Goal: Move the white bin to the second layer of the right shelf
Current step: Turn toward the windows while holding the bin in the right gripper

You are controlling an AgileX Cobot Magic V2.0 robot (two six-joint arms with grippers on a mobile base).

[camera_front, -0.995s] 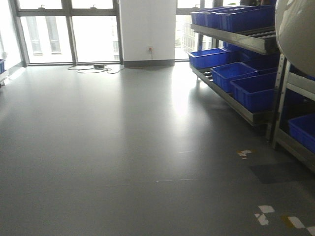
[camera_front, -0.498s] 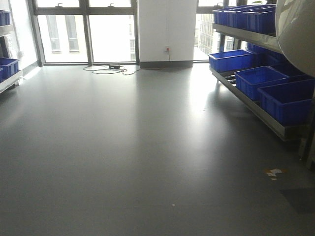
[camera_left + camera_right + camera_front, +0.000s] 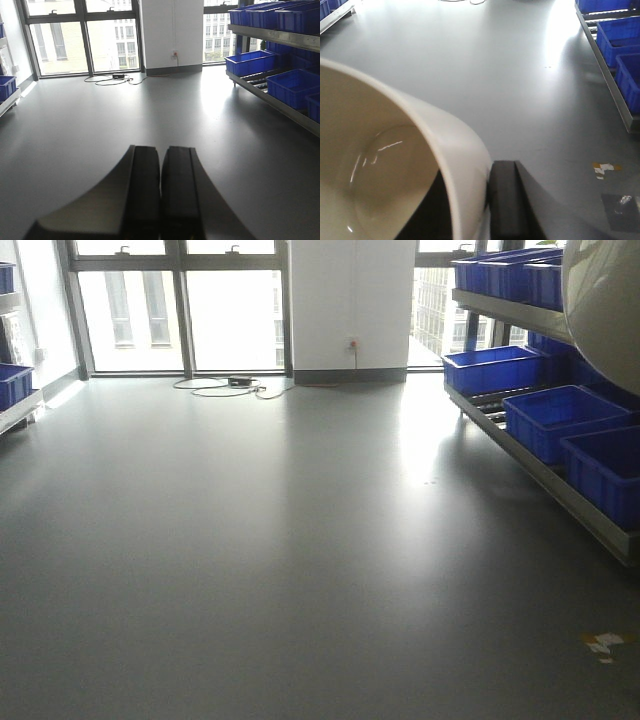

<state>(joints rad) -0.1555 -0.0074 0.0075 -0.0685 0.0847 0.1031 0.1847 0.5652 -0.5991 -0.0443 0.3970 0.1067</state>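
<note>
Right wrist view: the right hand (image 3: 472, 192) is clamped on the wall of the glossy cream-white, rounded-square plastic bin (image 3: 385, 165). One dark finger (image 3: 506, 200) lies against the outside of the wall and the other sits inside, under the rim. The bin is carried in the air above the grey floor (image 3: 250, 540) and holds nothing.

Left wrist view: the left hand (image 3: 161, 172) has its two fingers pressed together and holds nothing.

Farther off, on the right, stands the stainless-steel rack. I take its upper visible level (image 3: 505, 312) to be the right shelf second layer. It is well apart from the bin. Blue rectangular plastic crates (image 3: 495, 368) occupy both visible levels.

Procedure for this step, a carry towards the rack:
- I keep the right hand's clamp firm and the bin level.
- I keep the left hand tucked in.
- I bring the base square to the rack front.
- I find a free gap between the crates before reaching.

Change from the earlier front frames: the rack now sits closer to the right edge. A second rack is still in view at far left. The bin keeps its place in the upper right corner.
</note>
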